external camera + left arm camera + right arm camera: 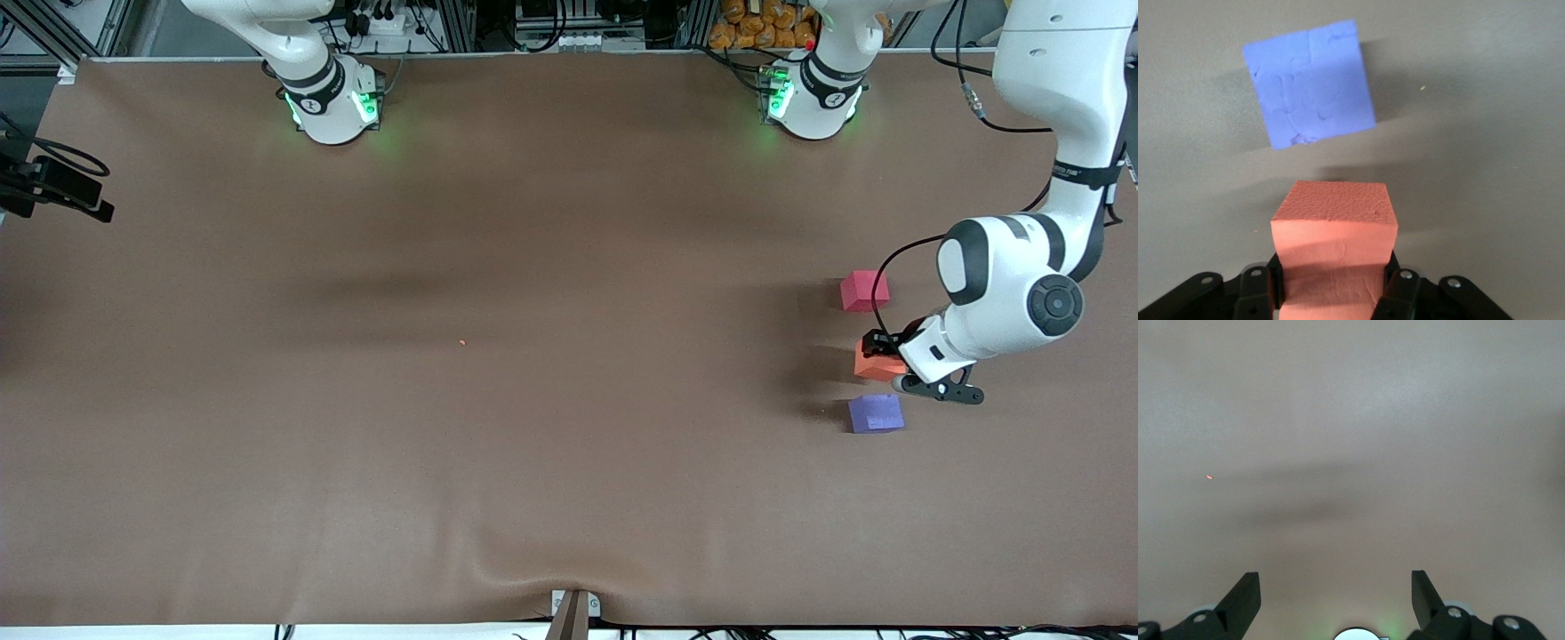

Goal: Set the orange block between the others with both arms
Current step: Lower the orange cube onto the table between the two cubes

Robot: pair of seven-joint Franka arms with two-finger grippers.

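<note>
My left gripper (889,360) is shut on the orange block (876,366), low over the table at the left arm's end. The block hangs over the gap between the pinkish-red cube (862,291), farther from the front camera, and the purple-blue cube (876,413), nearer to it. In the left wrist view the orange block (1331,227) fills the space between the black fingers (1401,293), with the purple-blue cube (1310,83) just ahead of it. The block does not touch the table. My right gripper (1335,590) stands open over bare brown table, holding nothing.
A tiny orange speck (462,342) lies mid-table and also shows in the right wrist view (1209,477). A black device (53,182) juts over the table edge at the right arm's end. A small bracket (573,613) sits at the front edge.
</note>
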